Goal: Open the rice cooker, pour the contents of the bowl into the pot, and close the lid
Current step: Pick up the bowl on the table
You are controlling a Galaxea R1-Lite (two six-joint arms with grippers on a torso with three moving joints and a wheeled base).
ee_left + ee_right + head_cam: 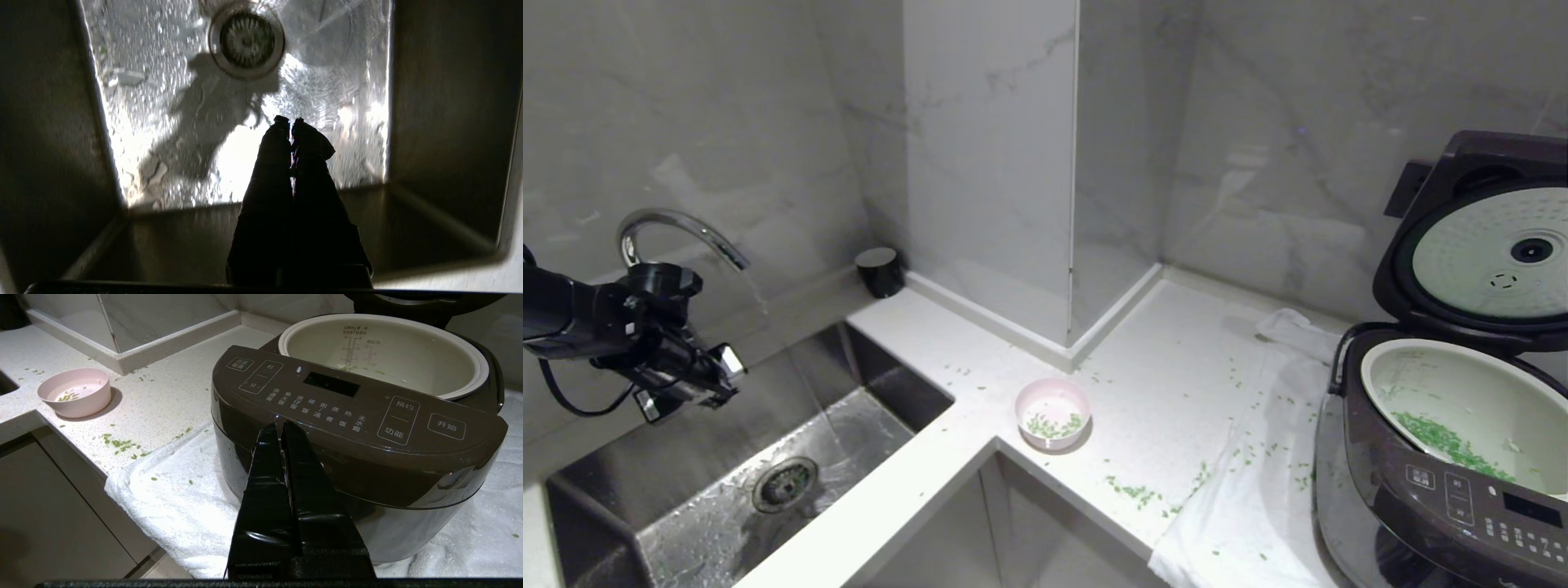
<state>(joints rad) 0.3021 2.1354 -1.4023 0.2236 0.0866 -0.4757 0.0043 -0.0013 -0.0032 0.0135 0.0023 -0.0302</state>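
Nearest the lens: left gripper (291, 122), fingers pressed together, nothing between them, hanging over the wet sink (49, 122) with the drain (246, 39) below and ahead. Seen from the head, left gripper (698, 384) at the end of a black arm reaching in from the left, angled down and toward the right, under the curved tap (678, 233) and above the sink (882, 384). Thin stream of water falling from the tap.

Right gripper (282, 428), likewise closed and empty, held low just in front of the cooker (359, 428), tips near the button panel.

Further out: bowl (1053, 412) upright on the white counter (980, 359), near the sink's corner, well apart from both grippers, a few green bits (1054, 425) still inside. More green bits strewn across the counter and over the white towel (1241, 506). Cooker (1437, 482) on that towel at the right, lid (1486, 245) swung up and back, dimpled inner plate facing out. Pot (1470, 400) seated in the cooker, a heap of green bits along its lower wall. Small dark cup (880, 271) at the back by the wall. Grey marble walls behind, with a square column meeting the counter.
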